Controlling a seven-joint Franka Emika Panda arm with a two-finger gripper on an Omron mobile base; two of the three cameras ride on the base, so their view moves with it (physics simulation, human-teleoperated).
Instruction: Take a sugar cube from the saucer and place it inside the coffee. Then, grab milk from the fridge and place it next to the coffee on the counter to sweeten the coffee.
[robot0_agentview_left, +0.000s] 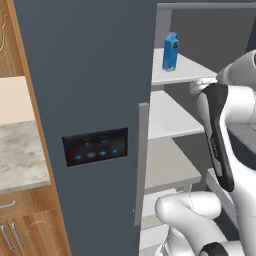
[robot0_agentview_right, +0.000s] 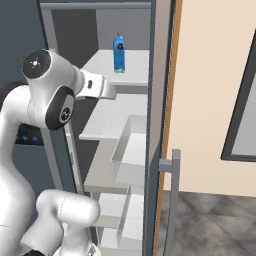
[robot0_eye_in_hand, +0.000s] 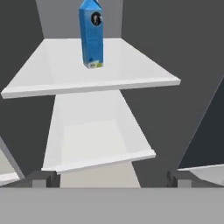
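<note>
The fridge (robot0_agentview_left: 90, 75) stands open, its pale shelves bare except for the milk. The milk (robot0_agentview_left: 170, 52) is a blue gabled carton with a dark mark, upright on the top shelf (robot0_eye_in_hand: 52, 74); it also appears as the milk (robot0_agentview_right: 119, 52) and the milk (robot0_eye_in_hand: 91, 35). My gripper (robot0_eye_in_hand: 111, 179) is open with nothing between its fingers. It sits in front of the shelves and below the carton, well short of it. The sugar cube, saucer and coffee are out of view.
The closed fridge door carries a black panel (robot0_agentview_left: 95, 146) with blue lights and a long grey handle (robot0_agentview_left: 142, 160). The marble counter (robot0_agentview_left: 17, 150) lies to its left over wooden cabinets. The open door's edge and handle (robot0_agentview_right: 175, 200) stand right of the shelves.
</note>
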